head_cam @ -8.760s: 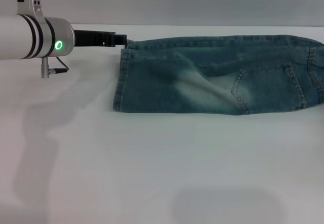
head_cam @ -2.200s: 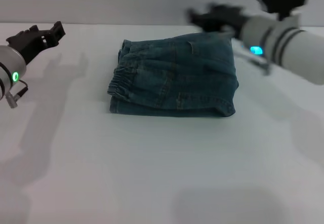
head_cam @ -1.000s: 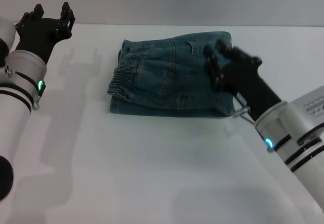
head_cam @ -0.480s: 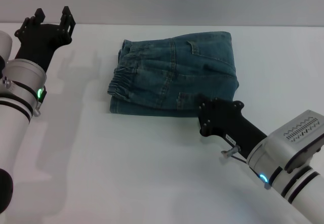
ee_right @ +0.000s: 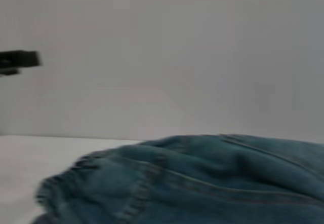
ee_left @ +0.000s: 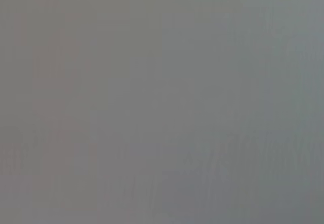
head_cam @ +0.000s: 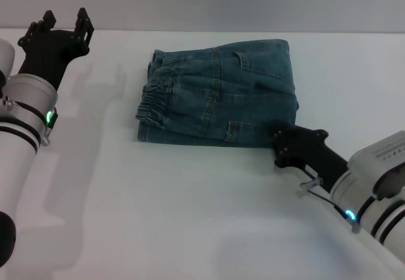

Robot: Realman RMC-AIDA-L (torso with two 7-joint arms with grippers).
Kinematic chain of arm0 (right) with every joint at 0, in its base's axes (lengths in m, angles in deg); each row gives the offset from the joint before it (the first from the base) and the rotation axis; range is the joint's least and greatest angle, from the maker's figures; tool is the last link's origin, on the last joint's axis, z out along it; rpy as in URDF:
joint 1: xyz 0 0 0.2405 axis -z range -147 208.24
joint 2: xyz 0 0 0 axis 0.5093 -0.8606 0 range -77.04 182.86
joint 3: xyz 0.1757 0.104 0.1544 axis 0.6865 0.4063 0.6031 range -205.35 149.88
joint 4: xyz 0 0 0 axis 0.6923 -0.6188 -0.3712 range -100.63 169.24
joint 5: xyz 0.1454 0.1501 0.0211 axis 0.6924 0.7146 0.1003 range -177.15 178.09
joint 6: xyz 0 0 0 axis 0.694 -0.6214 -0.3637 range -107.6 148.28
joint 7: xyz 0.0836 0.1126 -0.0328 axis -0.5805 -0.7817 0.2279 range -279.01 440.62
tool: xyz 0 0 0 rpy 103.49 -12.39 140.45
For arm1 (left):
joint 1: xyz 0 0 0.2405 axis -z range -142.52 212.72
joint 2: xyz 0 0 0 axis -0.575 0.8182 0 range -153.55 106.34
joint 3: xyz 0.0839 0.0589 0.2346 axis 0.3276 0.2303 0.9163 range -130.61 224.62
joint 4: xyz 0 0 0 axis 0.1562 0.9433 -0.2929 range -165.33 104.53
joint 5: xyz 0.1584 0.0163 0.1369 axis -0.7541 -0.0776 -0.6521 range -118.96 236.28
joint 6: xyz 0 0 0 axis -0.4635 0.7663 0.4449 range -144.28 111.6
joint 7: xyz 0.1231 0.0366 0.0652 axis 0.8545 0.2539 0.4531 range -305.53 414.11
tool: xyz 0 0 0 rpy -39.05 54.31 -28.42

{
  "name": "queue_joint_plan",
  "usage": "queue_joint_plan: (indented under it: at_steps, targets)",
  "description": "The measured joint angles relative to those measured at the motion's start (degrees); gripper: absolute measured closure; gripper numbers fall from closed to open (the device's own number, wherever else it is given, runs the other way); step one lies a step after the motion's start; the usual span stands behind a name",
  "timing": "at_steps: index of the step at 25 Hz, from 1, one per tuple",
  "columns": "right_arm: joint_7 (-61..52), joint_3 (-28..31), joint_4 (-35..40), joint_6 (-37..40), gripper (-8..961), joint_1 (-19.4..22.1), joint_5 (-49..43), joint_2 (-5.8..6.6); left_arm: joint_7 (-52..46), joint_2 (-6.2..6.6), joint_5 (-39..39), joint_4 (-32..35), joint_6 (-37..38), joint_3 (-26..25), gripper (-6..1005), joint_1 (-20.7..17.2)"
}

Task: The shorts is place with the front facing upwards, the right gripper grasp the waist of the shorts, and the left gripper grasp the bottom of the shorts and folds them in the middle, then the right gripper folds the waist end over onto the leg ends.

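Low, right pincer (head_cam: 283,146) beside shorts (head_cam: 218,93)

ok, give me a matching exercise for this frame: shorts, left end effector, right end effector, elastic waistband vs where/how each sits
Column 1:
1. the shorts
2. the left end effector
3. the right end effector
4. the elastic waistband

Column 2:
A. raised at the table's far left, away from the denim
B. folded into a compact stack mid-table
C. at the stack's near right corner
D. ruffled edge on the stack's left side, on top

Pairs: 1-B, 2-A, 3-C, 4-D
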Motion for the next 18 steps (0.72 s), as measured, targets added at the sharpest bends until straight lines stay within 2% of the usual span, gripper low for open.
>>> queue_joint_plan:
  at_steps: [10, 18]
  targets:
    - [1.1, 2.3, -2.9, 0.6, 928, -1.0, -0.1, 0.11, 0.0, 0.00, 0.0, -0.8, -0.2, 0.0, 377, 0.9]
    - [1.2, 7.5, -6.5, 0.8, 918, -1.7, 0.0, 0.28, -0.1, 0.00, 0.0, -2.1, -0.3, 0.7, 369, 2.2]
